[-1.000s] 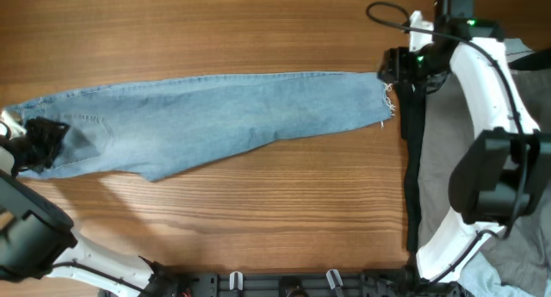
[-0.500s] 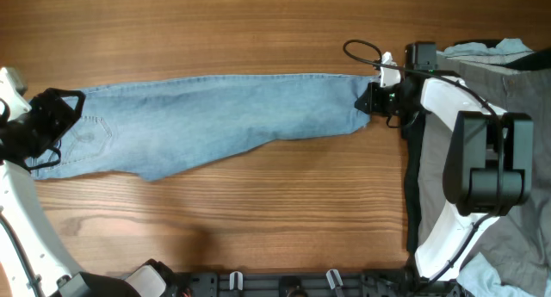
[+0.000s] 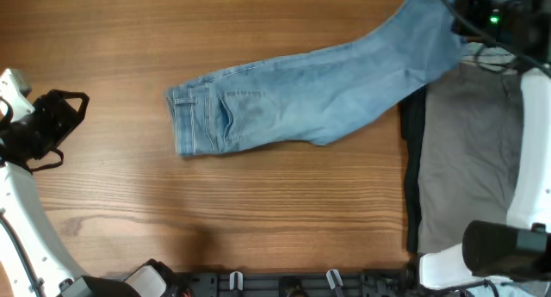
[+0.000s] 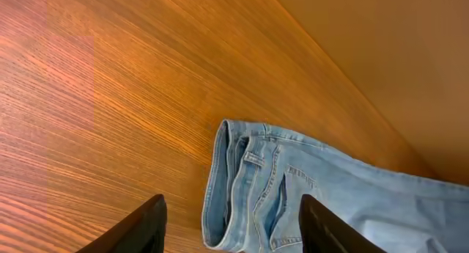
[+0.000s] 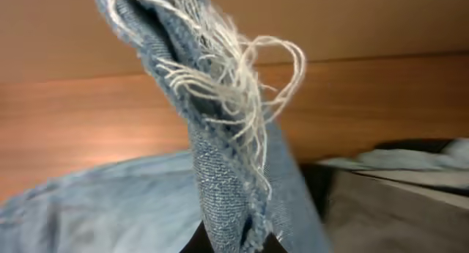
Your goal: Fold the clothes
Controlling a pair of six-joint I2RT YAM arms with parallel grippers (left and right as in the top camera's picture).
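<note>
The clothes, a pair of light-blue jeans (image 3: 293, 99), lie slanting across the table, waistband (image 3: 185, 120) to the left and legs rising to the top right. There my right gripper (image 3: 455, 6) holds the leg end off the table. In the right wrist view that gripper (image 5: 231, 242) is shut on the frayed hem (image 5: 220, 99), which stands up between its fingers. My left gripper (image 3: 65, 125) is open at the left edge, well apart from the waistband. In its wrist view the waistband (image 4: 227, 187) lies on the wood ahead of its spread jaws (image 4: 233, 209), and nothing is held.
Wide grey trousers (image 3: 469, 151) cover the table's right side, with a black garment (image 3: 411, 168) along their left edge. The right arm's base (image 3: 482, 254) stands at the lower right. Bare wood (image 3: 258, 219) runs in front of the jeans.
The right gripper shut on the hem and rose toward the top right, dragging the jeans rightward. The waistband slid away from the left gripper, which stayed at the left edge.
</note>
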